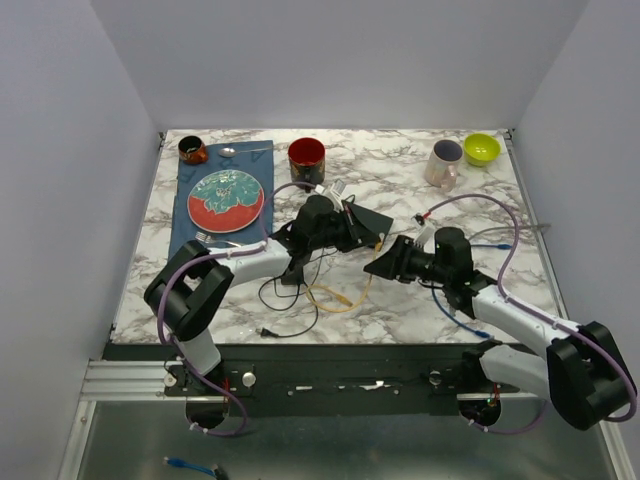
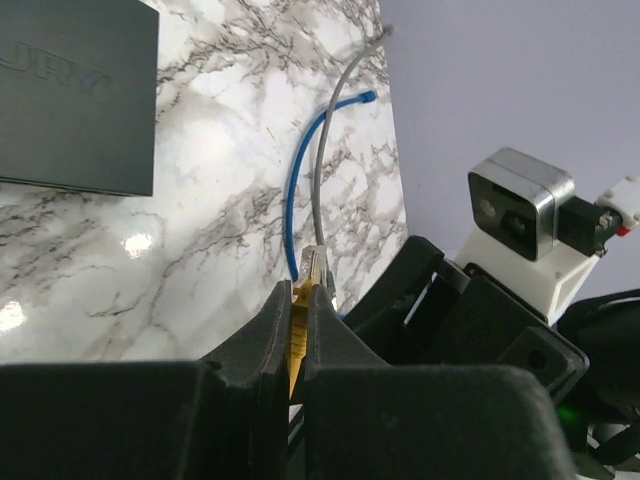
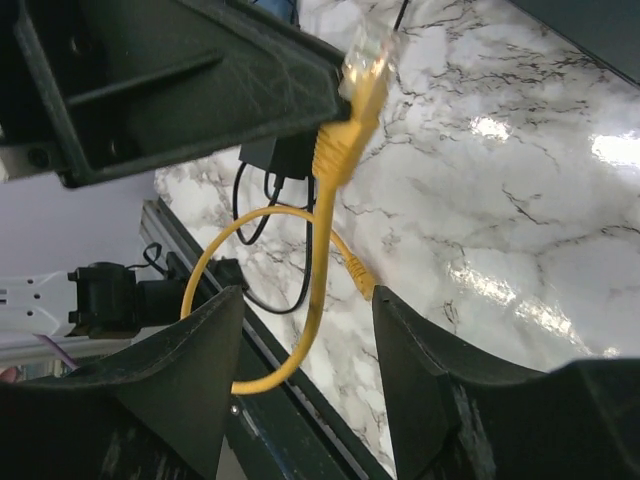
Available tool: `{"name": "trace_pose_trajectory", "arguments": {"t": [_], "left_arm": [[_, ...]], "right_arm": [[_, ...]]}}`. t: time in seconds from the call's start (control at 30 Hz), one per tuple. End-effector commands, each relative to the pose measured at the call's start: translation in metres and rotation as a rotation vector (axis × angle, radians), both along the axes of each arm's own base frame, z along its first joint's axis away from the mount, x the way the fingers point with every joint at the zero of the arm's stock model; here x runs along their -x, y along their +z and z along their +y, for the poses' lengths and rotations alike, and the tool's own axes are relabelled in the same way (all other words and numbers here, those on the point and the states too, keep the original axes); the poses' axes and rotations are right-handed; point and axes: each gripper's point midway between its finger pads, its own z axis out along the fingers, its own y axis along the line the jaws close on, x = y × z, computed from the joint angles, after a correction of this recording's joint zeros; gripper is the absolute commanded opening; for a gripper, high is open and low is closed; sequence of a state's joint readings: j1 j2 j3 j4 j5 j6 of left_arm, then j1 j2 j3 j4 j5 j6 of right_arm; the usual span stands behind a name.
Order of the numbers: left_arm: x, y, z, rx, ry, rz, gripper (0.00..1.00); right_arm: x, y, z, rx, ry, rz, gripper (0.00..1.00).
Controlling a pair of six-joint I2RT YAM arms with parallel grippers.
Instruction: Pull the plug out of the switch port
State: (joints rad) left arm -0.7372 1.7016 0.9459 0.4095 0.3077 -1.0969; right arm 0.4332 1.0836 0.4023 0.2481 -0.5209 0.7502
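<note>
Both reach inward, nearly tip to tip: left gripper [image 2: 297,298] pinches yellow plug [image 3: 360,70]; right gripper [image 3: 308,305] spread wide, empty.

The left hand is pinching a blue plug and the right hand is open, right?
Not blue. The plug pinched in the left gripper is yellow, as the left wrist view shows. The right gripper is open.
</note>
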Motion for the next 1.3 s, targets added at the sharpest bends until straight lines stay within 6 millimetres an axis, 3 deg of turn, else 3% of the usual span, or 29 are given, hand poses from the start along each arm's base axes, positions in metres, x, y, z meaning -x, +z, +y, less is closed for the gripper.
{"name": "trace_pose_trajectory", "arguments": {"t": [0.0,0.03,0.1,0.13,0.17,0.2,0.23,0.27,0.3,0.33,0.37,0.4,0.43,0.47,0.53,0.57,0.73,0.77,0.83,0.87,0.93,0.97,1.0,1.03,1.07,1.1,1.17,1.2,1.27], "left_arm": [[0.009,0.016,-0.007,0.002,-0.01,-0.043,0.0],[0.011,0.017,-0.008,0.003,-0.012,-0.044,0.0],[0.014,0.021,-0.008,0.005,-0.016,-0.049,0.0],[0.015,0.021,-0.007,0.001,-0.014,-0.046,0.0],[0.015,0.029,-0.003,0.004,-0.004,-0.055,0.07],[0.015,0.026,0.004,-0.023,0.011,-0.046,0.19],[0.008,0.027,0.013,-0.05,0.053,-0.061,0.47],[0.006,0.04,0.024,-0.06,0.094,-0.092,0.56],[0.002,0.041,0.034,-0.097,0.13,-0.105,0.64],[-0.005,0.033,0.053,-0.162,0.208,-0.084,0.73],[-0.005,0.044,0.064,-0.158,0.239,-0.1,0.75],[-0.005,0.048,0.071,-0.16,0.257,-0.102,0.75],[-0.005,0.047,0.081,-0.175,0.289,-0.092,0.75],[-0.005,0.051,0.09,-0.174,0.32,-0.098,0.75],[-0.002,0.053,0.095,-0.16,0.333,-0.09,0.75],[0.002,0.051,0.096,-0.156,0.327,-0.079,0.75],[0.012,0.036,0.095,-0.113,0.321,-0.02,0.74],[0.018,0.032,0.095,-0.105,0.303,-0.002,0.74],[0.021,0.03,0.096,-0.096,0.298,-0.001,0.74],[0.023,0.026,0.098,-0.099,0.3,0.004,0.73],[0.025,0.026,0.098,-0.09,0.3,0.008,0.74],[0.026,0.021,0.099,-0.092,0.298,0.015,0.74],[0.027,0.02,0.098,-0.088,0.296,0.021,0.73],[0.027,0.02,0.096,-0.083,0.288,0.021,0.74],[0.028,0.017,0.097,-0.086,0.287,0.029,0.73],[0.028,0.015,0.096,-0.09,0.284,0.032,0.74],[0.029,0.013,0.097,-0.094,0.284,0.032,0.75],[0.03,0.011,0.099,-0.094,0.287,0.034,0.75],[0.031,0.009,0.102,-0.11,0.292,0.018,0.75]], "right_arm": [[-0.004,0.005,0.013,-0.006,0.063,-0.016,0.58],[-0.005,0.001,0.012,0.008,0.055,-0.002,0.53],[-0.011,-0.011,0.004,0.065,-0.006,0.023,0.26],[-0.013,-0.005,-0.001,0.073,-0.032,0.0,0.16],[-0.014,-0.002,-0.004,0.08,-0.058,-0.009,0.04],[-0.019,0.0,-0.013,0.108,-0.114,-0.028,0.02],[-0.023,0.017,-0.019,0.111,-0.152,-0.081,0.01],[-0.028,0.024,-0.027,0.138,-0.196,-0.1,0.01],[-0.032,0.011,-0.05,0.254,-0.291,-0.066,0.01],[-0.045,0.039,-0.058,0.277,-0.353,-0.112,0.01],[-0.049,0.048,-0.071,0.323,-0.413,-0.124,0.01],[-0.053,0.048,-0.097,0.425,-0.52,-0.104,0.01],[-0.056,0.057,-0.108,0.461,-0.573,-0.109,0.01],[-0.066,0.085,-0.116,0.455,-0.638,-0.14,0.01],[-0.068,0.097,-0.142,0.526,-0.752,-0.131,0.01],[-0.073,0.116,-0.149,0.514,-0.801,-0.153,0.01],[-0.078,0.12,-0.2,0.507,-1.032,-0.069,0.01],[-0.079,0.118,-0.223,0.498,-1.109,-0.036,0.01],[-0.075,0.105,-0.243,0.46,-1.162,0.023,0.01],[-0.071,0.1,-0.266,0.457,-1.23,0.055,0.01],[-0.065,0.088,-0.283,0.497,-1.286,0.1,0.01],[-0.064,0.08,-0.287,0.519,-1.299,0.126,0.06],[-0.061,0.073,-0.289,0.529,-1.3,0.155,0.19],[-0.059,0.065,-0.287,0.52,-1.285,0.187,0.35],[-0.058,0.062,-0.288,0.52,-1.285,0.203,0.66],[-0.058,0.061,-0.286,0.517,-1.272,0.204,0.78],[-0.059,0.059,-0.275,0.482,-1.217,0.216,0.89],[-0.066,0.071,-0.268,0.419,-1.203,0.151,0.9],[-0.075,0.069,-0.241,0.311,-1.078,0.107,0.99]]}}
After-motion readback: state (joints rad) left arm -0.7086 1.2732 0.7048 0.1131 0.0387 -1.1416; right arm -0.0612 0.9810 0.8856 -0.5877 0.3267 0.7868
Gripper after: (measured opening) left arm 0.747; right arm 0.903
